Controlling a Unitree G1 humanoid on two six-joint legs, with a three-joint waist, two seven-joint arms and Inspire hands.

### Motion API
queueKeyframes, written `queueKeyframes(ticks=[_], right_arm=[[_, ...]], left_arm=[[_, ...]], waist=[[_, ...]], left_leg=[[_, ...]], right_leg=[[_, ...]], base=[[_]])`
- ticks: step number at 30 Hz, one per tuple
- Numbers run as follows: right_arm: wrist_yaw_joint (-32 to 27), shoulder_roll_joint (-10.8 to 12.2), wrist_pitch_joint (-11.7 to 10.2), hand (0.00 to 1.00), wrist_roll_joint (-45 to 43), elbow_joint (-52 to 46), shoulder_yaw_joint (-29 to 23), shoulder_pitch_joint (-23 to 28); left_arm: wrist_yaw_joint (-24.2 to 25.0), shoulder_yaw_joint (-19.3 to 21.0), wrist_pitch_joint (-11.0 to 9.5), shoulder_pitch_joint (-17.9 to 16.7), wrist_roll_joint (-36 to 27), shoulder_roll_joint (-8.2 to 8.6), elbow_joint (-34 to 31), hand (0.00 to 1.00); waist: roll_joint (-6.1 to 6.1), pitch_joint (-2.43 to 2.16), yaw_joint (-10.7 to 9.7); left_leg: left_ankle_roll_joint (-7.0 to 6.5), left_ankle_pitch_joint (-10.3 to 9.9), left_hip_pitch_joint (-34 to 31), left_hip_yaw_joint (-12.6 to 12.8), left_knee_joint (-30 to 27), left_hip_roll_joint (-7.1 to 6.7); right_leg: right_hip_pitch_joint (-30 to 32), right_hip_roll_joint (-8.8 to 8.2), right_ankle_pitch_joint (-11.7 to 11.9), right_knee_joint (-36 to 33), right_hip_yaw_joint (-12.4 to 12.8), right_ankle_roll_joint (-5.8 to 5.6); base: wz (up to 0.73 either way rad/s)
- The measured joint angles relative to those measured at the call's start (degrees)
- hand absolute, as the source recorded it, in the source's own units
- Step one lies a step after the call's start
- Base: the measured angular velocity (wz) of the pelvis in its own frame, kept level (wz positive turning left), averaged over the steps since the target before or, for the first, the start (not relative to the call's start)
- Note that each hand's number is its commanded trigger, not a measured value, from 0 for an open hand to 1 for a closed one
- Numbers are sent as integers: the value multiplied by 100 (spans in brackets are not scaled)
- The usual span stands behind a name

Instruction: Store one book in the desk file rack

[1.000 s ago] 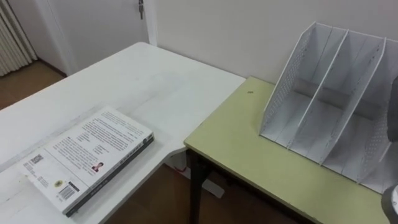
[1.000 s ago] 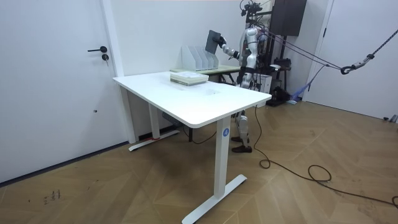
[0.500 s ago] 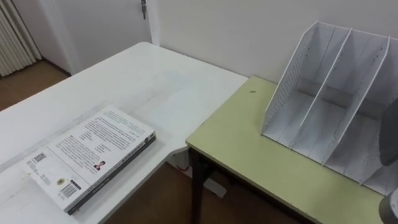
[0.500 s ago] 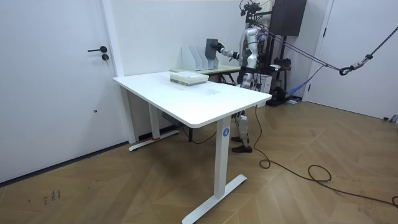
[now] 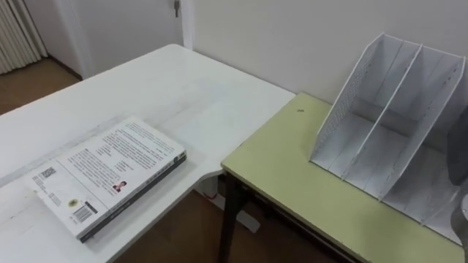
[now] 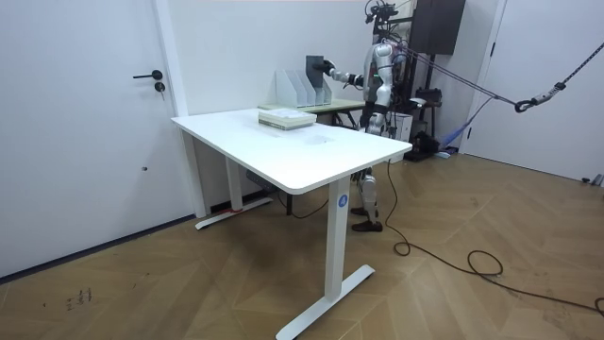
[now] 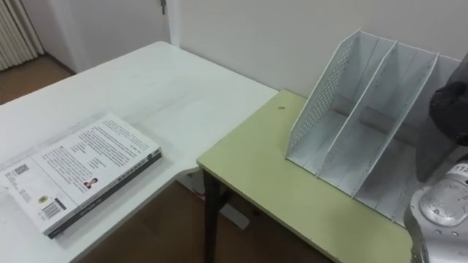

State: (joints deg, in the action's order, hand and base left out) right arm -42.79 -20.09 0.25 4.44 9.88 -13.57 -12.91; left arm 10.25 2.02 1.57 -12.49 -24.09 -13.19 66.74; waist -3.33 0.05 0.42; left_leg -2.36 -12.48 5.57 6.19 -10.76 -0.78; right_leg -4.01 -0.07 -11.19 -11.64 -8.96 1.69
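A white mesh file rack with several upright slots stands on a green desk. In the room view my right hand is shut on a dark book, which it holds upright at the rack, on the side nearest me. In the right eye view the same hand is a dark shape at the right edge, over the rack's right slot. A white book lies flat on the white table to my left.
The white table butts against the green desk's left edge, with a gap down to the floor at the corner. A wall runs close behind the rack. A door is at the room view's left.
My right hand has carried the dark book toward the room view's left, from above the desk to the rack, and turned it upright. The eye view has shifted slightly.
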Motion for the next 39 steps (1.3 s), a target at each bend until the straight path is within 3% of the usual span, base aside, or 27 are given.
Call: queueKeyframes(ticks=[6,10,13,18,25,29,30,31,34,39], right_arm=[[62,-2,110,100,0,36,6,-33],[43,-52,131,100,28,508,-6,-427],[42,-197,295,100,247,675,-11,-659],[43,-628,435,100,673,1035,-12,-986],[57,-788,482,100,953,1836,-13,-1389],[55,-863,596,100,1180,2196,-20,-1420],[57,-867,631,38,1261,2231,-20,-1422],[62,-873,639,0,1318,2265,-20,-1434],[156,-911,730,0,1391,2349,-21,-1519],[208,-1225,736,0,1654,2736,-9,-1718]], left_arm=[[0,0,102,-3,40,-2,-93,0],[0,5,105,-4,182,-5,-120,0],[0,34,109,-38,189,-7,-159,0],[-7,178,163,-111,195,-27,-214,0],[-75,235,202,-112,367,-86,-257,0],[-96,266,329,-111,367,-85,-284,0],[-103,275,381,-111,367,-85,-278,0],[-106,281,410,-111,367,-84,-278,0],[-106,301,516,-146,424,-88,-281,0],[-115,293,605,-190,623,-121,-278,0]], waist=[[24,-8,7],[40,-18,-14],[20,-13,-16],[-56,-25,-6],[-112,-46,-23],[-87,-50,-29],[-70,-57,-31],[-62,-60,-31],[-24,-65,-31],[-47,-55,-19]], left_leg=[[1,1,-39,-41,1,0],[2,2,-71,-57,-5,-2],[3,3,-77,-63,-4,-5],[4,4,-88,-78,-6,-6],[4,4,-109,-126,-28,-3],[4,3,-143,-170,-78,2],[4,3,-153,-170,-87,2],[4,3,-154,-168,-87,2],[4,3,-157,-175,-88,0],[3,4,-155,-168,-98,-5]], right_leg=[[-2,-7,0,8,-62,0],[11,-9,1,1,-68,2],[25,-8,1,-6,-72,2],[13,-7,1,-2,-85,2],[-25,-18,6,-5,-149,4],[-59,-42,5,-1,-232,4],[-58,-46,5,-3,-235,3],[-57,-47,5,-3,-233,4],[-54,-47,5,-4,-229,3],[-55,-49,5,6,-245,3]], base=[[4],[0],[0],[0],[3],[11],[4],[4],[0],[0]])
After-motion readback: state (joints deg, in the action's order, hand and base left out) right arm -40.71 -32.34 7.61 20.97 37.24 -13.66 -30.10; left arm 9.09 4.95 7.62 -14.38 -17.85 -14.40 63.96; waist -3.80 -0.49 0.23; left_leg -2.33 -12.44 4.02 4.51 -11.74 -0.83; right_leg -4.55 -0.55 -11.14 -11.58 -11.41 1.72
